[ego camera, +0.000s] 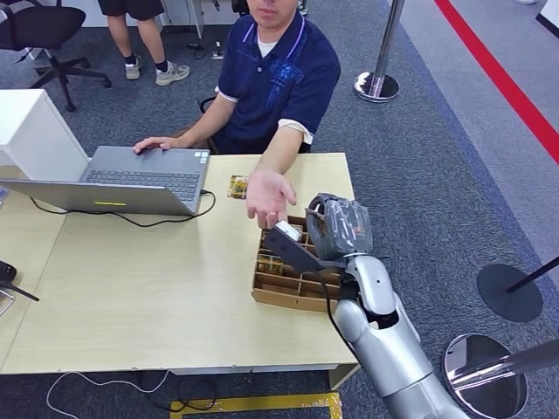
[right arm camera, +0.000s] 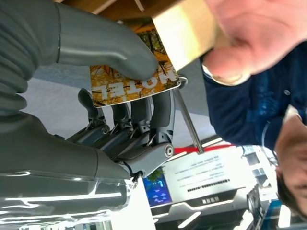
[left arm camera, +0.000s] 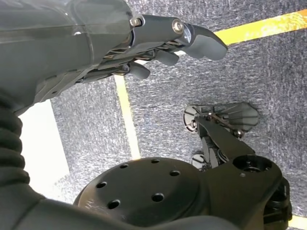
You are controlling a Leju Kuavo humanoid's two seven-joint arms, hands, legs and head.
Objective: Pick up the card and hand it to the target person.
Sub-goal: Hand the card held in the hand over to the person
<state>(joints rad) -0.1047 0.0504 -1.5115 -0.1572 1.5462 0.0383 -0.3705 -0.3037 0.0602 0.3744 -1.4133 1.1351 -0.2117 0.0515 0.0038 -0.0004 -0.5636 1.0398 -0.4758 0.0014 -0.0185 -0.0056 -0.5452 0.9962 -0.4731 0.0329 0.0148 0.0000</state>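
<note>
card: a thin printed card with yellow autumn foliage and white lettering (right arm camera: 134, 79), pinched in the robot's right hand; in the head view it is hardly visible, hidden at the robot's fingers
right hand: grey thumb and dark fingers (right arm camera: 145, 91) clamped on the card from both faces; in the head view the right hand (ego camera: 310, 240) sits centre right over the box
person's open hand: palm up (ego camera: 269, 196), centre of the head view, just beside the card's free edge; whether they touch, i cannot tell
step: judged to be the handover itself, pickup done
doing it well: lay the card's free end flat into the palm, loosen thumb only once the person closes on it
risk: early release drops it into the brown cardboard divided box (ego camera: 290, 284) below
left hand: fingers loosely apart (left arm camera: 159, 50), holding nothing, hanging over grey carpet
table: pale wooden top (ego camera: 151, 288) with a grey open laptop (ego camera: 125, 179) upper left, another printed card (ego camera: 238, 186) lying near centre
</note>
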